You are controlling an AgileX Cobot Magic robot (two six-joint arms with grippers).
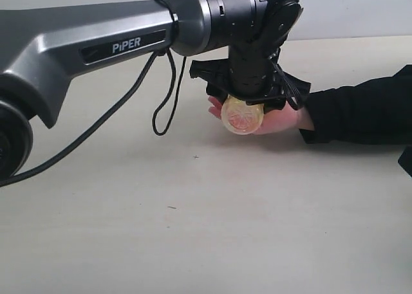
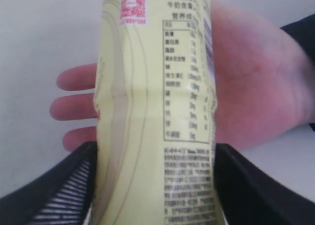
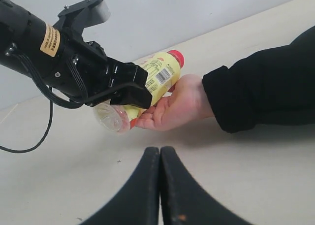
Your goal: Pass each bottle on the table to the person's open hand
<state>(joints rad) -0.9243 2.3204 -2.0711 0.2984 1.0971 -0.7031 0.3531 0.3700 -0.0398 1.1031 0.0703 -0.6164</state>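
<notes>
Pale beige desk (image 1: 193, 242), handover's basically mid-step: left end effector (image 2: 155, 151) is releasing the yellow bottle (image 3: 160, 72) sideways, right at the person's open hand (image 3: 172, 107). Right end effector (image 3: 160, 151) sits closed, empty. Next I'd guess: finish letting go gently, then back off so it doesn't roll.

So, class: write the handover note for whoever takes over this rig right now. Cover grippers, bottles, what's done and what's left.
Left gripper: opening around the yellow bottle, which is sideways over the person's open hand.
Right gripper: shut, empty, above the table.
Done: this bottle is at the palm, release under way.
Left: finish opening the jaws and back away. No other bottle shows in these views.
</notes>
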